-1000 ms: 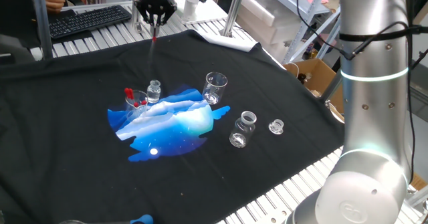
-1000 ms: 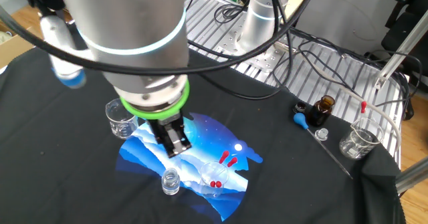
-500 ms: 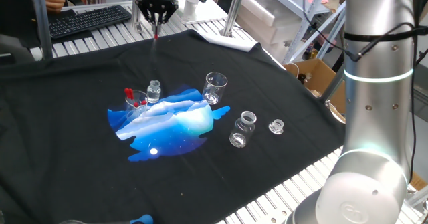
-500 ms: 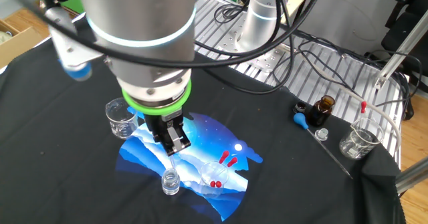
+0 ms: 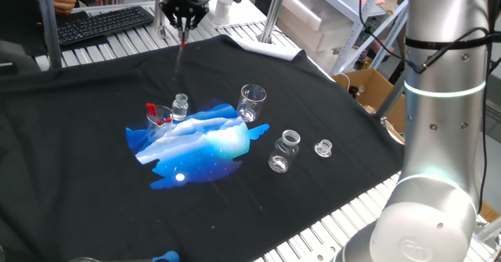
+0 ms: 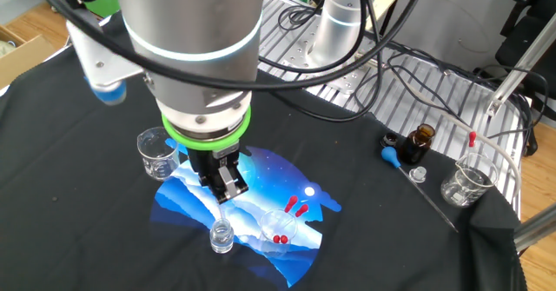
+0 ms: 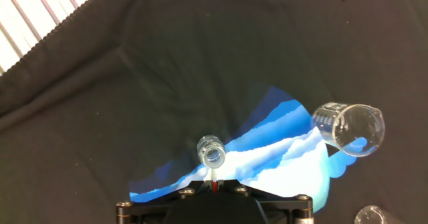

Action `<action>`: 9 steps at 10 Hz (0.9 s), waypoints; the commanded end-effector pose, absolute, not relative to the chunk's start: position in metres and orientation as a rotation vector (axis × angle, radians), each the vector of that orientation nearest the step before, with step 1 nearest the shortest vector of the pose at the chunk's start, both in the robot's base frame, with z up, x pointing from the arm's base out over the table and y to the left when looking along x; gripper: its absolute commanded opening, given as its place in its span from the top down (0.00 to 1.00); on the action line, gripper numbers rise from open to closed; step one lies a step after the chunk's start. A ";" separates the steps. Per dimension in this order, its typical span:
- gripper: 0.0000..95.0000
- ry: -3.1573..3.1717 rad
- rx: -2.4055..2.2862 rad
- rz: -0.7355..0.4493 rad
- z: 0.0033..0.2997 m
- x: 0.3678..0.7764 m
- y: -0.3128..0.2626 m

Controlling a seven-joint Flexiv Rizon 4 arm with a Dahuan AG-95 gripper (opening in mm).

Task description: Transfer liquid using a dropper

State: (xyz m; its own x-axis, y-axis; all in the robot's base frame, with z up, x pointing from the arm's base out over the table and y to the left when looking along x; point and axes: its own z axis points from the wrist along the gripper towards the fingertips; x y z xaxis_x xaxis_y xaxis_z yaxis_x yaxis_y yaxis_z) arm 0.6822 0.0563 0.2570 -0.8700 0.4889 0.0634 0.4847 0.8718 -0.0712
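Dropper [image 6: 223, 211] held upright in clenched pincer [image 6: 224, 189], hung just above small glass vial [image 6: 221, 236] on cloth-covered counter [image 5: 94, 199].

Red bulb [image 5: 182, 36] is pinched between fingers, thin clear tube pointing down at vial mouth. Dropper is judged v. light, tube stiff but fragile and slippery; soft bulb is best grip spot, though any extra squeeze would prob. expel liquid.

The gripper [image 6: 224, 187] points down, jaws closed on the dropper [image 6: 221, 210], whose tip hangs just above a small glass vial [image 6: 221, 236].
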 end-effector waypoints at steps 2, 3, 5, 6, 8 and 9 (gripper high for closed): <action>1.00 -2.979 -0.767 0.094 0.252 0.680 0.057; 1.00 -2.988 -0.757 0.103 0.249 0.680 0.055; 1.00 -2.997 -0.752 0.104 0.241 0.679 0.052; 1.00 -2.997 -0.752 0.101 0.238 0.679 0.052; 1.00 -2.998 -0.750 0.104 0.237 0.679 0.052; 1.00 -3.001 -0.747 0.105 0.235 0.678 0.052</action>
State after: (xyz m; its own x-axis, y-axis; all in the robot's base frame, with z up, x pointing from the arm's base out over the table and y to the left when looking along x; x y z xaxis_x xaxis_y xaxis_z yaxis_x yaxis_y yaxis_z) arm 0.6784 0.0533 0.2350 -0.8829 0.4686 0.0310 0.4653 0.8817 -0.0777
